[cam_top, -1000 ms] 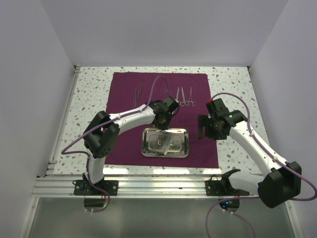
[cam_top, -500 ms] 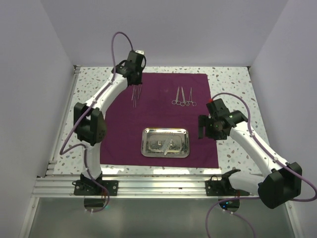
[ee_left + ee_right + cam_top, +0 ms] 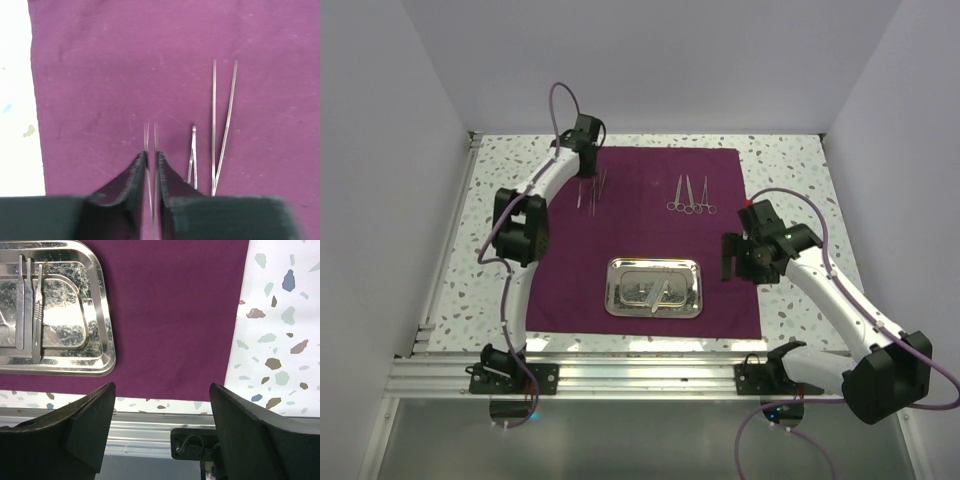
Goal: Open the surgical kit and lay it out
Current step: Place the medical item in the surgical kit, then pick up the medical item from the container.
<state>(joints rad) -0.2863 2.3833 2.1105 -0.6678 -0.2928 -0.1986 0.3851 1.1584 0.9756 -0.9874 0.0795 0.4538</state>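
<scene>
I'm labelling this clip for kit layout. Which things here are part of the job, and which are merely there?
Job: purple cloth; steel tray; slim tools inside it; ring-handled forceps; loose tweezers on the cloth; held tweezers in the left gripper.
Merely there: speckled table; aluminium rail.

Bright, even light falls from overhead, so the white walls (image 3: 650,60) glow and shadows on the table (image 3: 790,160) stay soft and faint. The steel tray (image 3: 654,287) throws back mottled glare. In the left wrist view the left pincer (image 3: 151,155) is blurred along the bottom edge, the tweezers (image 3: 146,137) pinched in it fade to pale streaks, and the table strip at left is washed out almost to white. The right pincer (image 3: 161,390) shows dark, wide-set fingers, slightly soft; the cloth (image 3: 170,305) beyond is sharp.
</scene>
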